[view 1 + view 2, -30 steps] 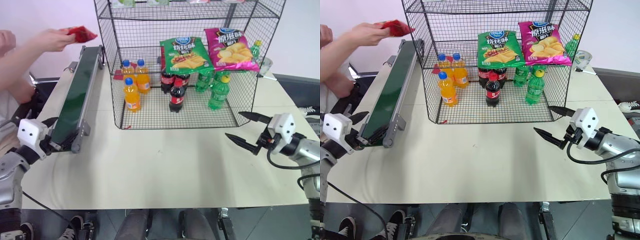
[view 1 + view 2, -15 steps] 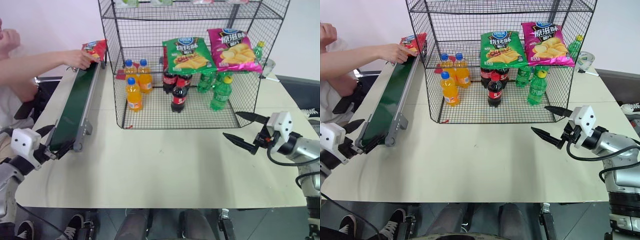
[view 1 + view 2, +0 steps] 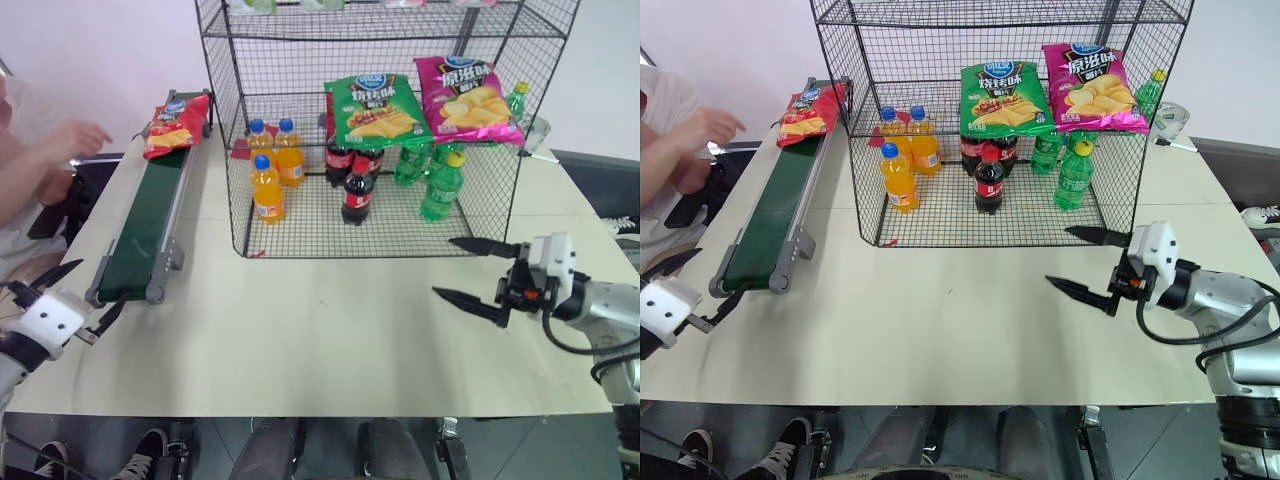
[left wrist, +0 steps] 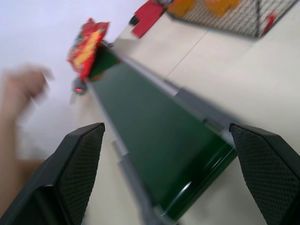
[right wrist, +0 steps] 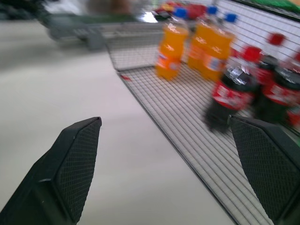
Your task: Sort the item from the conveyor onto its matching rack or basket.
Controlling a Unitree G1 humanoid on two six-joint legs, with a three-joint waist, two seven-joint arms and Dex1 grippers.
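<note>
Tool work at this moment falls to the left arm: the left tool (image 3: pixel 62 293) hangs spread wide and empty off the near left edge of the table (image 3: pixel 330 330), just short of the near end of the conveyor (image 3: pixel 150 222). From there the crisp bag (image 3: pixel 177 119) lies straight ahead along the belt, at its far end, by the table's far left corner and just beside the left wall of the wire rack (image 3: pixel 370 130). The bag's long side runs roughly in line with the belt. The right tool (image 3: pixel 473 272), also wide open and holding nothing, hovers near the near right corner of the rack, well apart from the bag, so the left is clearly the nearer one.

The bag is shiny, crinkly red foil, flat and pillow-like, likely slippery to pinch. The belt is matt dark green in a grey metal frame. The rack is thin black wire grid. A person's hand (image 3: pixel 82 138) is beyond the table's left edge, clear of the bag.
</note>
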